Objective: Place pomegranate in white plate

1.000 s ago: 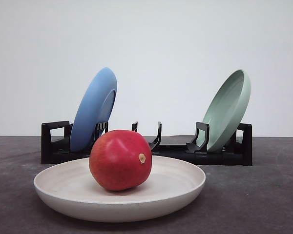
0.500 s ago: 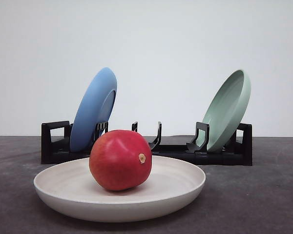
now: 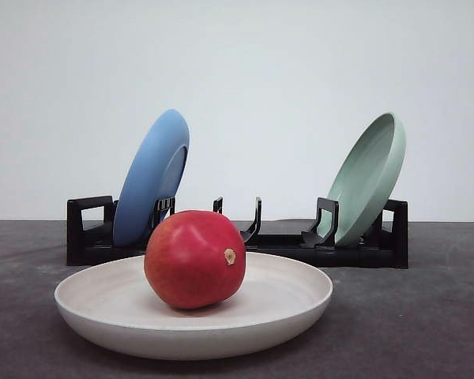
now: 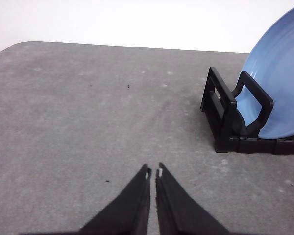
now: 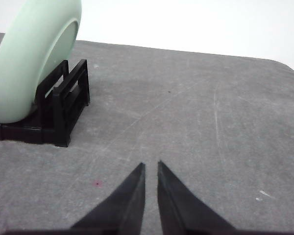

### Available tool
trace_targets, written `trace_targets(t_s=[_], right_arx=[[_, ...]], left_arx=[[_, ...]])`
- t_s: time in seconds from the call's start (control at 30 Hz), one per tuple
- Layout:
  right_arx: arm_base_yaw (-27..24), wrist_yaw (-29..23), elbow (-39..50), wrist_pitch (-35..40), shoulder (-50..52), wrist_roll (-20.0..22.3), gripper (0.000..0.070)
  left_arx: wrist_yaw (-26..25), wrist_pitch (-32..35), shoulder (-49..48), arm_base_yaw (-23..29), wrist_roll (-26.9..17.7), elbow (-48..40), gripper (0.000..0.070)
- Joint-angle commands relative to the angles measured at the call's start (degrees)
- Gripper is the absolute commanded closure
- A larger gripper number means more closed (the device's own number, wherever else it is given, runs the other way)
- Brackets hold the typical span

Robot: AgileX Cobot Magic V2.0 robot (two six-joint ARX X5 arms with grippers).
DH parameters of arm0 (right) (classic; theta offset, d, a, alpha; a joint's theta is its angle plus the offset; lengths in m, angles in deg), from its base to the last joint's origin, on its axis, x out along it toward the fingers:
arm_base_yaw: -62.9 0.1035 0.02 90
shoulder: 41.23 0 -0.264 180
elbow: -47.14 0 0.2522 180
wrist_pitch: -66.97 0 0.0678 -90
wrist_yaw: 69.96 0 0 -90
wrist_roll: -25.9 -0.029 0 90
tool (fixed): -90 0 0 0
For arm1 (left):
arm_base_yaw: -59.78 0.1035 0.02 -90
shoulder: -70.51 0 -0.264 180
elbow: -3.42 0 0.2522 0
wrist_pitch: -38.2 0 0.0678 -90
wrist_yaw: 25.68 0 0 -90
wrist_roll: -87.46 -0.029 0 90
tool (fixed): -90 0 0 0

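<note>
I'm looking at a bare test setup, prob. a lab bench, not a home: plain white wall (image 3: 237, 63) across the upper frame, grey scuffed tabletop (image 3: 426, 316) below, w/ a black dish rack (image 3: 245, 237) mid-frame holding a blue plate (image 3: 146, 178) & pale green plate (image 3: 367, 178).

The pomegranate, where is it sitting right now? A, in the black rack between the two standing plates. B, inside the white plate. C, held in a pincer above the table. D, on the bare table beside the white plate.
B: the front view shows the pomegranate resting in the bowl of the white plate, in front of the black rack, with nothing gripping it.
</note>
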Motion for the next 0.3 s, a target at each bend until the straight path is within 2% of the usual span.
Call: trace_targets(t_s=[0.0, 0.27], right_arx=[[0.02, -0.09, 0.33, 0.61, 0.00, -0.61, 0.0658], [0.02, -0.09, 0.33, 0.61, 0.00, -0.61, 0.0658]], left_arx=[[0.17, -0.07, -0.04, 0.04, -0.57, -0.63, 0.0700], [0.17, -0.07, -0.04, 0.04, -0.57, -0.63, 0.0700]])
